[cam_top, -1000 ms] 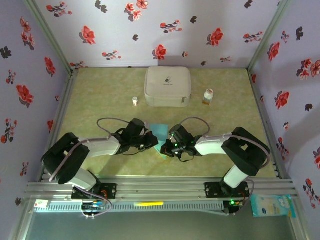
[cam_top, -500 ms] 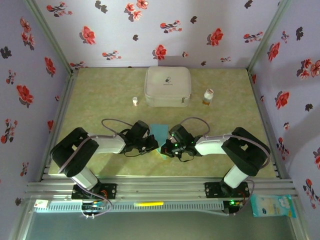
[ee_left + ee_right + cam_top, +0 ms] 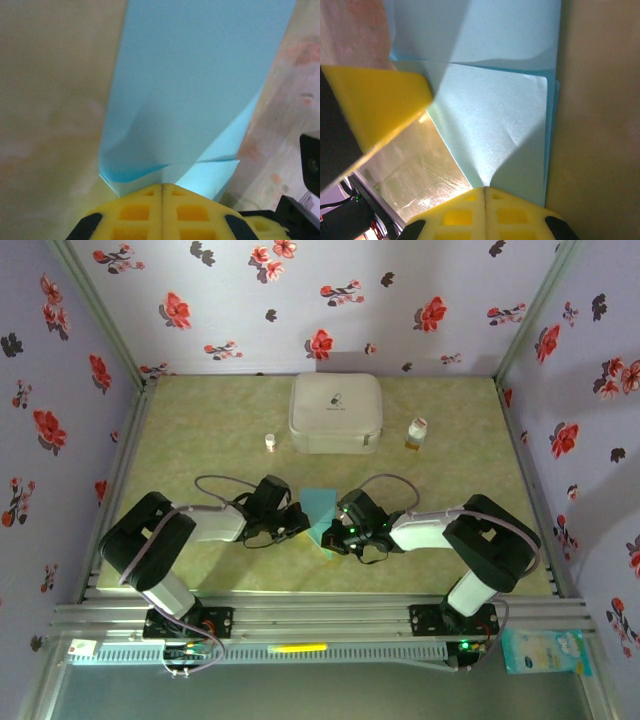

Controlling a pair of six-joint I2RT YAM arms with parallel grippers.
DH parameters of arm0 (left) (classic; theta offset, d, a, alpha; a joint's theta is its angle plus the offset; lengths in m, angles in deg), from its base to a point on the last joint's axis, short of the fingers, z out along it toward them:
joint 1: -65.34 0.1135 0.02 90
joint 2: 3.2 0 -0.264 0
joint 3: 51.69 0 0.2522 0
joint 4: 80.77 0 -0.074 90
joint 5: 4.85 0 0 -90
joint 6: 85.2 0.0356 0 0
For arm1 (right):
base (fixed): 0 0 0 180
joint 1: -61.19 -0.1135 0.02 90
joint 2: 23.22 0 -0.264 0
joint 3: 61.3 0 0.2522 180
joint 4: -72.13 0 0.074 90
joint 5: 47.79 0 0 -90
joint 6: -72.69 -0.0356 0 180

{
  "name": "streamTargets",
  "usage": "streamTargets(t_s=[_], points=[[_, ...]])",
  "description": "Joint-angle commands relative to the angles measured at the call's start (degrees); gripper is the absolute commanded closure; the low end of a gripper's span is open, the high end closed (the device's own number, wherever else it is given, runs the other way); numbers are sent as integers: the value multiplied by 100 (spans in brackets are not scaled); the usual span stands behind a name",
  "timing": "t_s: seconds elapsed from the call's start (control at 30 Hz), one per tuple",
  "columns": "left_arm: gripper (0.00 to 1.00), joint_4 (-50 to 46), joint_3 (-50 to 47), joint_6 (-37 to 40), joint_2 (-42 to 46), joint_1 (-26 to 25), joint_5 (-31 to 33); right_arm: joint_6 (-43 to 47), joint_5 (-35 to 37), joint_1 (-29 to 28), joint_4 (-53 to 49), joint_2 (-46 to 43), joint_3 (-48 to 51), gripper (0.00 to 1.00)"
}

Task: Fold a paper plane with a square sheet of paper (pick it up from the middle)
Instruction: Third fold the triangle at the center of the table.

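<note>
My left hand (image 3: pixel 162 186) is closed, yellow fingertips pressed together and touching one side of the light blue sheet of paper (image 3: pixel 200 75), which is partly folded into overlapping layers. My right hand (image 3: pixel 484 190) is closed too, its tips on the opposite side. The sheet lies on the desk (image 3: pixel 200 435) between both hands, well apart from the white case (image 3: pixel 335 412).
</note>
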Motion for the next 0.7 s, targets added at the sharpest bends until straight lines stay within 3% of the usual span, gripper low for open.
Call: streamTargets(t_s=[0.0,0.4,0.67], points=[[100,-345,-90,215,-68,280,315,139,334,23,-788,127,271,100],[100,-587,-22,371,50,780,212,156,274,24,-728,138,276,100],[100,-873,195,443,793,665,-23,207,285,22,-809,137,195,100]])
